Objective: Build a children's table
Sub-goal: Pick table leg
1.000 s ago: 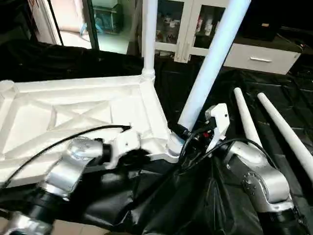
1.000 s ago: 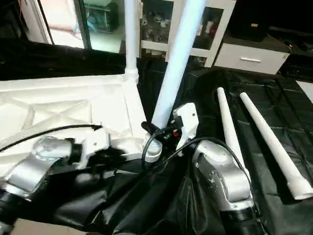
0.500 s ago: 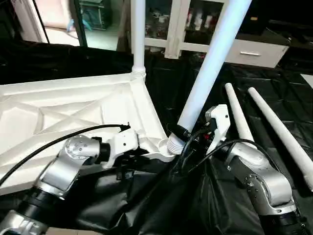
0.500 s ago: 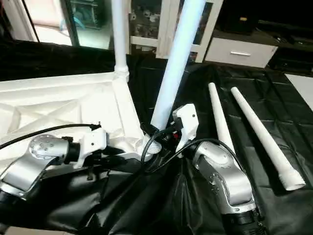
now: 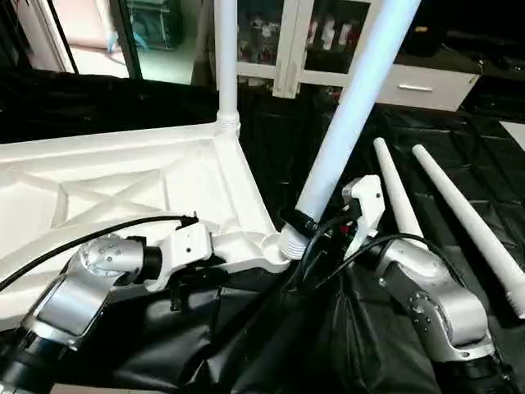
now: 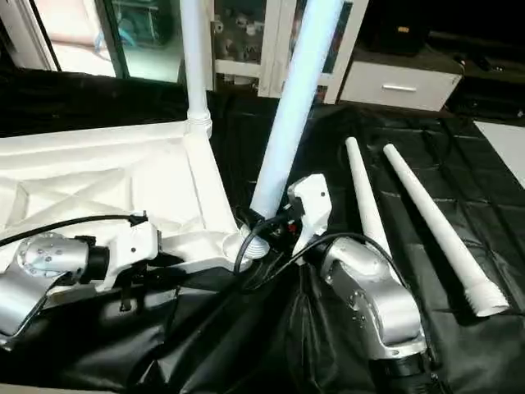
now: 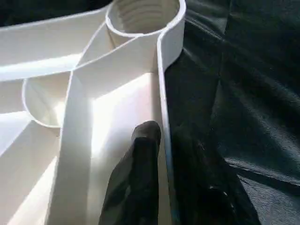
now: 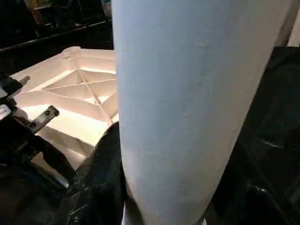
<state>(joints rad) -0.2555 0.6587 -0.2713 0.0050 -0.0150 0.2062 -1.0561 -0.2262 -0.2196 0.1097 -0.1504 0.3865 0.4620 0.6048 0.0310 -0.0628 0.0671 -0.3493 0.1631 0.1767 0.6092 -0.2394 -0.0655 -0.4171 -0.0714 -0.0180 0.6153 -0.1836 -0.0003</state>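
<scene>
The left gripper (image 7: 161, 154) pinches the upturned white ribbed plastic tabletop's rim (image 7: 165, 103) – steadying it, probably – while the right gripper (image 5: 316, 223), at three o'clock, clamps a leaning white tapered tube leg (image 5: 349, 123) for socketing.

You had a work table (image 5: 459, 139) draped in a wrinkled black sheet (image 6: 246, 345); the white top (image 5: 123, 189) lay on it upside down, ribs up, toward your left; two loose legs (image 6: 394, 205) lay side by side on the sheet to your right, well apart from the top.
</scene>
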